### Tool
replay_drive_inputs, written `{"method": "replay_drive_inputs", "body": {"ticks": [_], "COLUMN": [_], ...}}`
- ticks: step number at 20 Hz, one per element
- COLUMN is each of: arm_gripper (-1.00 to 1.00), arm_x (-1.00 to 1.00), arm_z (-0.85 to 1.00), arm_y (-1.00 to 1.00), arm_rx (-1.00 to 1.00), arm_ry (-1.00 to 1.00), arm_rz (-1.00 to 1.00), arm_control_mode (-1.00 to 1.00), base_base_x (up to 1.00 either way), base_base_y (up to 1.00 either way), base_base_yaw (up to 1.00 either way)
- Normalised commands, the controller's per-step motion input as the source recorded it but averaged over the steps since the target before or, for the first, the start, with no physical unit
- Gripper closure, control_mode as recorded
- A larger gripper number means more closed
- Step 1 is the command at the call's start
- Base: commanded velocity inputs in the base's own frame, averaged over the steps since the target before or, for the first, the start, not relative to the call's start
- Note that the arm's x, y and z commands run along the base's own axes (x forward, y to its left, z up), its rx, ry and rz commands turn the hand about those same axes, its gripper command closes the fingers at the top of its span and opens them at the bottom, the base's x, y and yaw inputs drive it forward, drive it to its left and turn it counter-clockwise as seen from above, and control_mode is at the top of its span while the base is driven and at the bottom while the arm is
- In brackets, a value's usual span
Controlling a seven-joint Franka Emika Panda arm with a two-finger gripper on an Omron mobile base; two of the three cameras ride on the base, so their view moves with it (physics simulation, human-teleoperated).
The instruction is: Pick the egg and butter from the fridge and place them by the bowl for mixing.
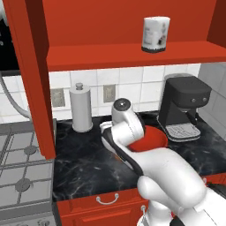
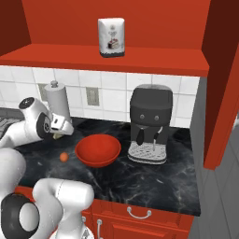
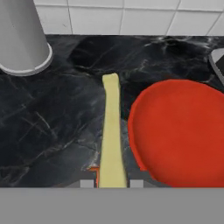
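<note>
The pale yellow butter (image 3: 111, 131) is a long stick reaching away from my gripper (image 3: 111, 183), which is shut on its near end. It hangs low over the black counter (image 3: 48, 127), just left of the red bowl (image 3: 179, 131). From the right base view my gripper (image 2: 61, 132) is behind and left of the bowl (image 2: 98, 150), in front of the paper towel roll. The small orange-brown egg (image 2: 63, 157) lies on the counter left of the bowl. My arm hides part of the bowl (image 1: 152, 137) in the left base view. The fridge is out of view.
A grey paper towel roll (image 1: 81, 108) stands by the tiled wall. The black coffee machine (image 2: 149, 123) is right of the bowl. A stove (image 1: 22, 163) adjoins the counter on the left, past a red cabinet side (image 1: 37, 79). A white bag (image 2: 111, 37) sits on the shelf above.
</note>
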Motion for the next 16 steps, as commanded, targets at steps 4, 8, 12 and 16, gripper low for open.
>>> {"method": "replay_drive_inputs", "body": {"ticks": [4, 8, 12, 16], "arm_gripper": [1.0, 1.0, 1.0, 1.0], "arm_x": [0.53, 0.42, 0.35, 0.29], "arm_z": [-0.14, -0.27, -0.31, -0.3], "arm_y": [0.0, 0.0, 0.0, 0.0], "arm_rx": [0.0, 0.0, 0.0, 0.0], "arm_ry": [0.0, 0.0, 0.0, 0.0], "arm_rz": [-0.01, -0.01, 0.0, 0.0], "arm_control_mode": [-1.0, -1.0, -1.0, -1.0], "base_base_x": [0.0, 0.0, 0.0, 0.0], "base_base_y": [0.0, 0.0, 0.0, 0.0], "base_base_yaw": [0.0, 0.0, 0.0, 0.0]}}
